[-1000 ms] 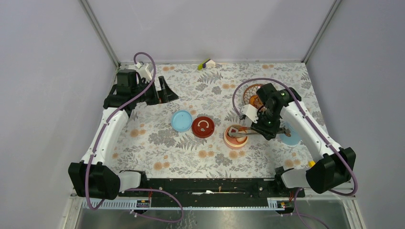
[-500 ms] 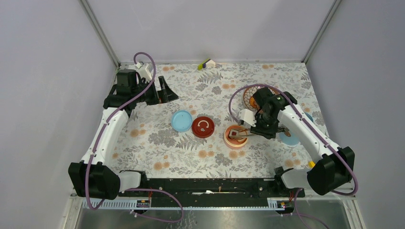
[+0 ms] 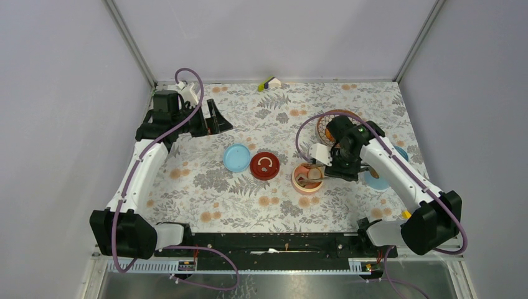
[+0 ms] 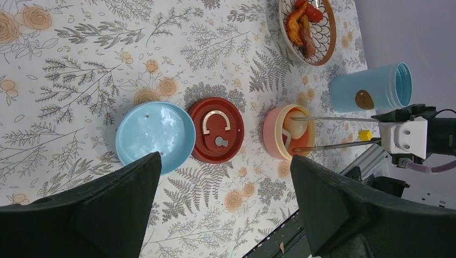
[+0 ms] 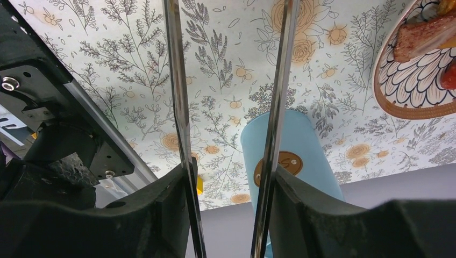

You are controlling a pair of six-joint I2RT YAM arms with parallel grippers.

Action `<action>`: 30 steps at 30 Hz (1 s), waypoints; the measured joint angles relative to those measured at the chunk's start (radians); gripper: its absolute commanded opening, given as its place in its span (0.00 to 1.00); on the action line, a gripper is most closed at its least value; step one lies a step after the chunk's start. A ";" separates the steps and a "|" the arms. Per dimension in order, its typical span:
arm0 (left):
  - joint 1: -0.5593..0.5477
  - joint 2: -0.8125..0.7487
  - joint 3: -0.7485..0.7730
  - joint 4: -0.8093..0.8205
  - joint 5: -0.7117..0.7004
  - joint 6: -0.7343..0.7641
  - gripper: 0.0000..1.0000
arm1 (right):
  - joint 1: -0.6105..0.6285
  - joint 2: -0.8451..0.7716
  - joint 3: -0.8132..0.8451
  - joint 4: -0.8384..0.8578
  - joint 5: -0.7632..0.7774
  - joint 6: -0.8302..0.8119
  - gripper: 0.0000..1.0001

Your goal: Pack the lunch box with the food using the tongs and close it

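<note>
The salmon-pink bowl (image 3: 307, 178) stands mid-table with a white egg-like piece (image 4: 296, 123) inside. My right gripper (image 3: 335, 167) is part open around the tongs (image 3: 320, 174), whose two thin arms (image 4: 339, 118) reach over the bowl and stand apart. In the right wrist view the tongs (image 5: 177, 107) run between my fingers (image 5: 161, 215). The light-blue cup stands upright to the right. Left of the bowl lies the light-blue disc (image 3: 237, 157). More food (image 4: 303, 24) sits on the patterned dish (image 3: 331, 123). My left gripper (image 3: 215, 121) is open and empty at the back left.
A dark red round lid (image 3: 265, 166) lies between the disc and the bowl. A small yellow-and-purple object (image 3: 269, 83) rests at the table's far edge. A small yellow block (image 4: 365, 134) sits near the right arm's base.
My right wrist has shifted slightly left and lower toward the bowl, and the tongs' arms have spread apart over it. The left arm has not moved.
</note>
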 measured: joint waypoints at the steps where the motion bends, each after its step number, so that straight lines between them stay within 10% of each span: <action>1: 0.000 0.001 0.000 0.000 0.000 0.000 0.99 | 0.000 0.000 0.002 0.000 0.001 0.000 0.52; 16: 0.000 0.002 0.000 0.002 0.000 0.000 0.99 | -0.021 0.010 0.163 -0.004 -0.003 0.085 0.48; 30: 0.000 0.002 0.000 0.002 0.000 0.000 0.99 | -0.390 0.317 0.457 -0.002 0.007 0.227 0.46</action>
